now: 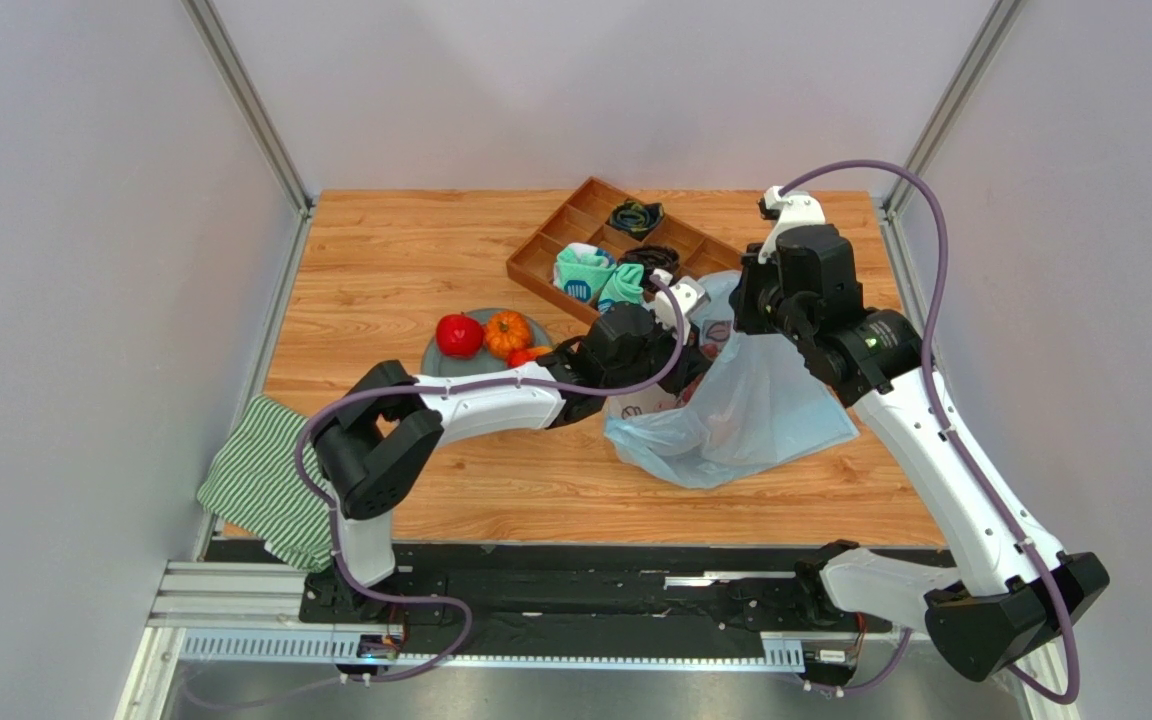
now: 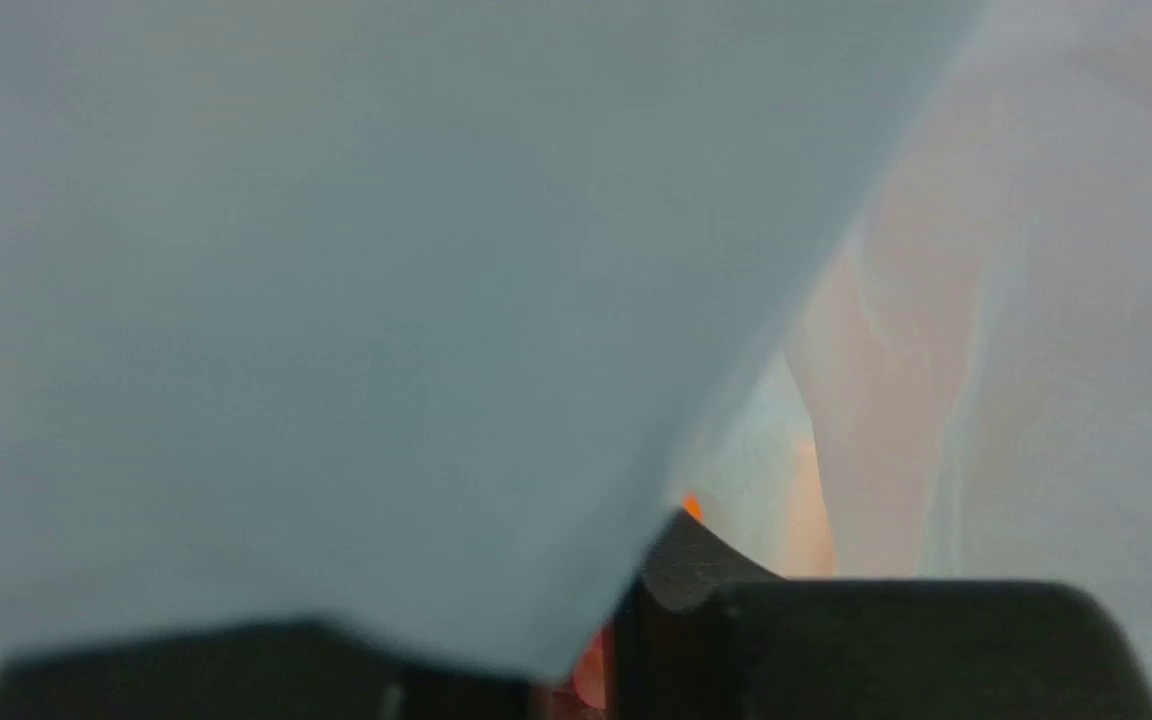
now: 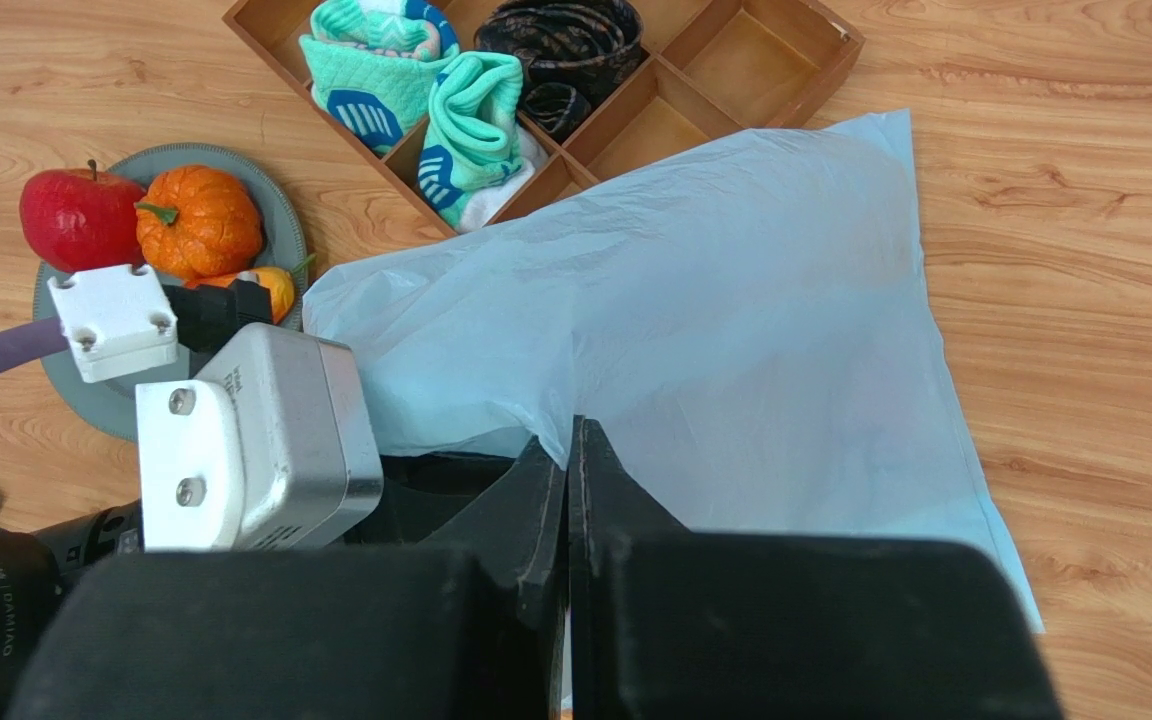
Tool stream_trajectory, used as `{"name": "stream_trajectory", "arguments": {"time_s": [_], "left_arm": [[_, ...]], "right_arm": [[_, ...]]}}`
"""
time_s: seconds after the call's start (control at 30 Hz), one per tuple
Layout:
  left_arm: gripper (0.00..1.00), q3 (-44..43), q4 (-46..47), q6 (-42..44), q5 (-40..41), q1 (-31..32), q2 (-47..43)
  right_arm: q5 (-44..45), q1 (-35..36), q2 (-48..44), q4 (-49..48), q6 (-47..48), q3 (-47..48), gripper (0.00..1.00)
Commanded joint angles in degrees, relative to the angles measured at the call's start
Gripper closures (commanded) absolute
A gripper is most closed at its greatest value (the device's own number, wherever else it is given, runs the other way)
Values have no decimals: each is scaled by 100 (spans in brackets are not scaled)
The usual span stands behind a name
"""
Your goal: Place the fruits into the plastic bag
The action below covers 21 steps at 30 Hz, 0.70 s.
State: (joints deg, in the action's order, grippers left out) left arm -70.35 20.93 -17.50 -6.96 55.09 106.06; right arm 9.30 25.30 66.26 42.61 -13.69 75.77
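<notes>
A compartmented wooden tray (image 3: 755, 68) sits at 12 o'clock of the thin translucent light-blue plastic bag (image 3: 748, 345), its near corner touching the bag's far edge. It holds folded teal cloth (image 3: 470, 128) and a dark coiled item (image 3: 567, 38). At 9 o'clock of the bag is a round grey plate (image 3: 94, 402) carrying a red apple (image 3: 82, 218), a ribbed orange fruit (image 3: 199, 222) and a small orange fruit (image 3: 270, 288). The left arm's wrist, with its white camera housing (image 3: 259, 435), lies between the plate and the bag's mouth.

The right gripper (image 3: 569, 443) is clenched on the bag's rim, lifting it. The left gripper (image 2: 597, 660) is inside the bag. Film veils its view and a red-orange sliver shows between the fingers, and the jaws are nearly shut but not clenched.

A green-striped cloth (image 1: 267, 480) hangs over the wooden table (image 1: 387, 255) edge at 8 o'clock. Bare wood shows at 3 and 6 o'clock of the bag and across the far left.
</notes>
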Motion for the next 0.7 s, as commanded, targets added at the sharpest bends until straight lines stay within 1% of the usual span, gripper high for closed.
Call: {"name": "stream_trajectory", "arguments": {"time_s": [0.0,0.03,0.07,0.1,0.13,0.17,0.23,0.33,0.57,0.63,0.67], "left_arm": [[74,-181,131,150,11,2,-129],[61,-138,157,159,11,2,-147],[55,-102,183,159,19,2,-191],[45,-67,271,141,37,2,-217],[33,11,324,141,54,2,-235],[30,64,376,150,46,2,-287],[25,152,526,168,-7,2,-323],[23,223,614,168,10,2,-393],[22,627,1123,194,-16,2,-735],[22,960,1518,203,28,2,-954],[22,1118,1894,211,80,2,-1051]], "right_arm": [[19,-7,-87,-165,-19,-18,100],[28,-7,-87,-157,-19,-9,100],[37,-7,-87,-157,-19,-9,100],[37,-7,-78,-165,-19,-1,100],[37,-16,-69,-157,-11,-1,100],[45,-8,-78,-165,-19,-1,100],[54,-8,-78,-157,-11,-1,100],[55,-7,-69,-157,-11,-1,100],[98,-7,-69,-157,-10,-9,100],[98,-7,-78,-157,-10,-9,100],[98,-7,-69,-157,-11,-9,100]]}}
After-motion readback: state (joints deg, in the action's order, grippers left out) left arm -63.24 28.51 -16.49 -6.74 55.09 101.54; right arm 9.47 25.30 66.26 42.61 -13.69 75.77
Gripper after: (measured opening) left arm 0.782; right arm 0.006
